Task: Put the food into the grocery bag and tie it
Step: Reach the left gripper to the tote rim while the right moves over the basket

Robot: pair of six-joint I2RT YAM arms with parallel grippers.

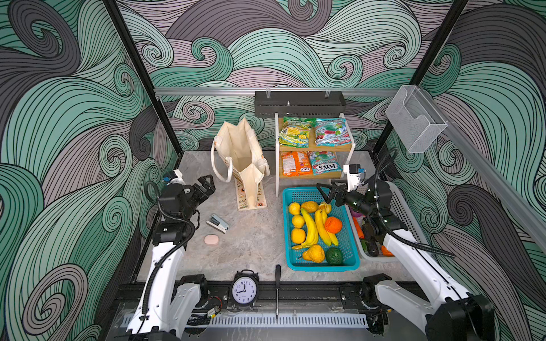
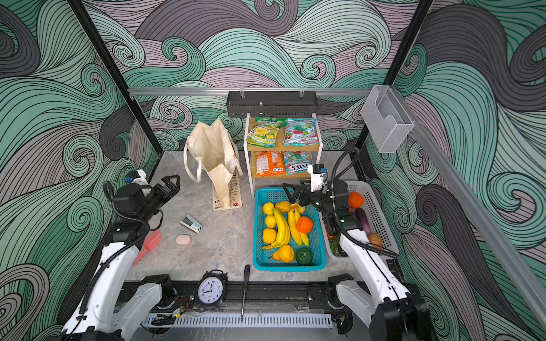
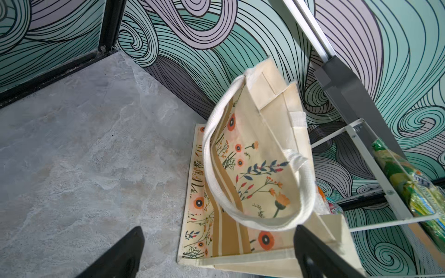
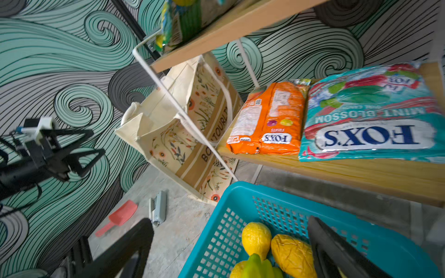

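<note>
**Two empty grippers, one bag, food in baskets and on the rack**

I have two grippers in view, and both stand with jaws spread wide, holding nothing. The left gripper [image 1: 208, 187] hangs over bare tabletop. Just ahead of it, a little toward the other arm, stands the one grocery bag [image 1: 239, 153], upright, mouth gaping, with one rope handle drooping on the side facing my jaws. Back toward this arm's base lie one stapler [image 1: 218, 223], one pink oval piece [image 1: 211, 239] and one red scoop [image 2: 152, 240].

The right gripper [image 1: 322, 193] hovers above the teal basket [image 1: 285, 233], at the end nearest the rack [image 1: 277, 177]. Below and behind it I count:

- three round yellow fruits [image 1: 297, 220] in a row
- one bumpy yellow-orange fruit [image 1: 309, 206]
- two banana bunches [image 1: 310, 231]
- one orange fruit [image 1: 334, 225]
- one pear-shaped yellow piece [image 1: 314, 254]
- one dark green piece [image 1: 334, 255]

Ahead of this gripper, the rack carries four candy packets [image 1: 295, 131], two on the upper shelf and two on the lower. Beside the arm sits one white basket [image 2: 376, 214]. The arm hides much of its contents, so I cannot count them.
</note>
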